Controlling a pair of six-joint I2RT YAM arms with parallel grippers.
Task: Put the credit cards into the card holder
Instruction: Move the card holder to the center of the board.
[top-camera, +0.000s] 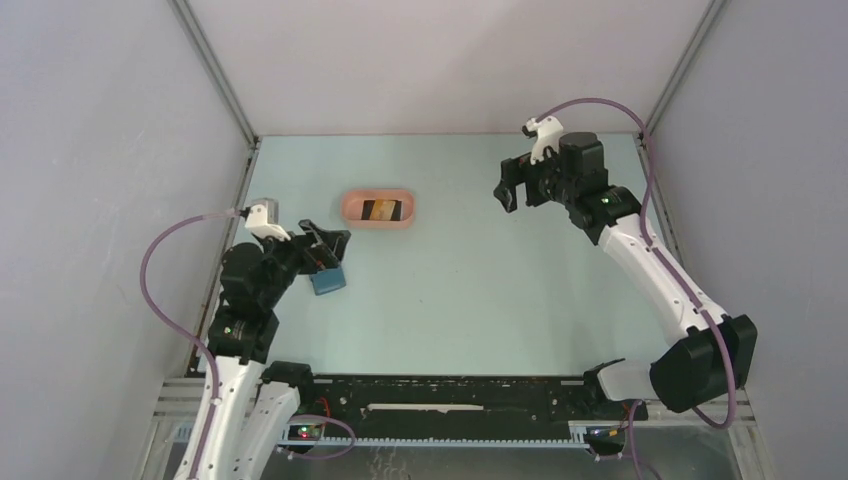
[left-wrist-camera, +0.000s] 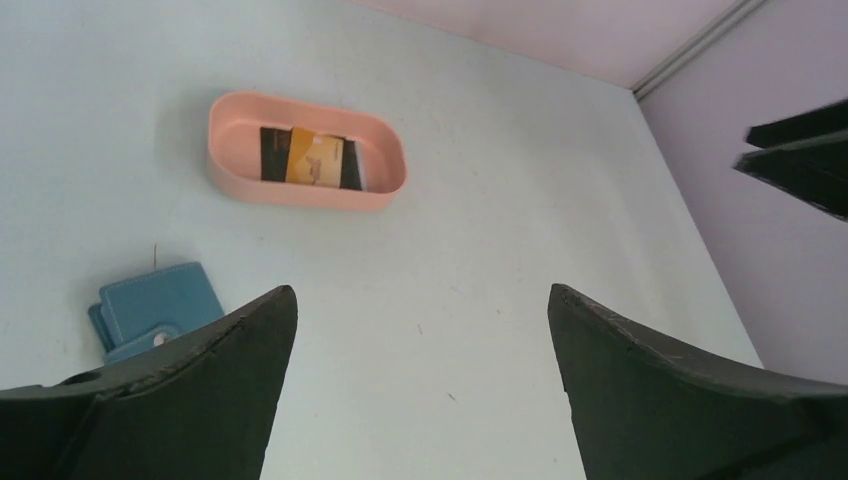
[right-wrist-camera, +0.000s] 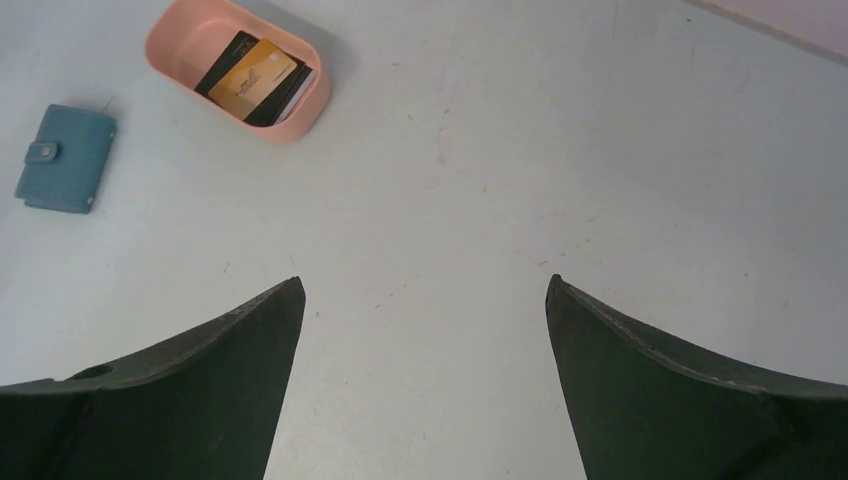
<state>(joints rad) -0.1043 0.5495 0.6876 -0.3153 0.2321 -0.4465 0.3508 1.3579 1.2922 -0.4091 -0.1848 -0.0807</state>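
The credit cards (top-camera: 381, 210) lie stacked in a pink oval tray (top-camera: 378, 194): a tan-orange card (left-wrist-camera: 315, 161) on top of black ones (right-wrist-camera: 222, 60). The card holder (top-camera: 327, 280), a small blue wallet, lies folded shut on the table with its tab snapped (right-wrist-camera: 66, 160). My left gripper (top-camera: 328, 246) hovers well above and beside the card holder, open and empty (left-wrist-camera: 420, 300). My right gripper (top-camera: 507, 187) hangs high at the back right, far from the tray, open with nothing between its fingers (right-wrist-camera: 423, 290).
Grey walls with metal frame posts (top-camera: 215, 70) close in the pale table (top-camera: 480, 290) on three sides. The other arm's dark fingers (left-wrist-camera: 800, 160) show at the right edge of the left wrist view. A black rail (top-camera: 450, 395) runs along the near edge.
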